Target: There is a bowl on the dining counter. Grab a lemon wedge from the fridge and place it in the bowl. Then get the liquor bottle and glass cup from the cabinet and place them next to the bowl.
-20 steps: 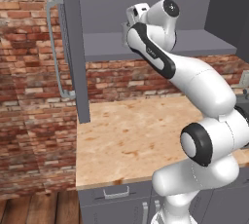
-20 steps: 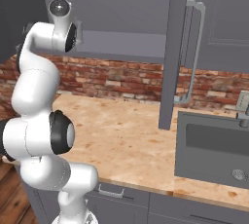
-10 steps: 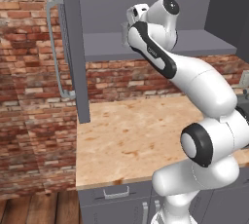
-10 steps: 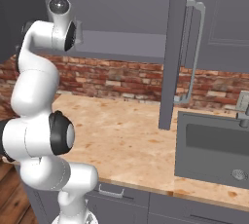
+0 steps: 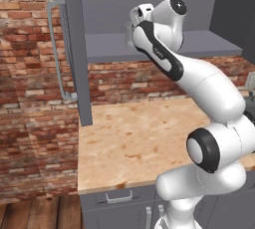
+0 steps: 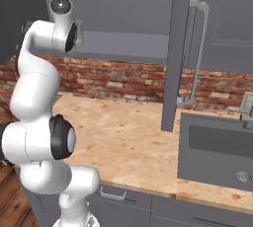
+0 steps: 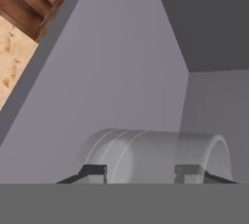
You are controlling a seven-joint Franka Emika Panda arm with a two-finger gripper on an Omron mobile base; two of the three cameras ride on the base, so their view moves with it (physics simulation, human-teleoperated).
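In the hand view the glass cup [image 7: 155,155] is seen on the cabinet [image 7: 121,72] shelf, between the gripper [image 7: 146,172] fingertips, apparently pinched. From the left base view the gripper [image 5: 133,24] is hidden behind the wrist.
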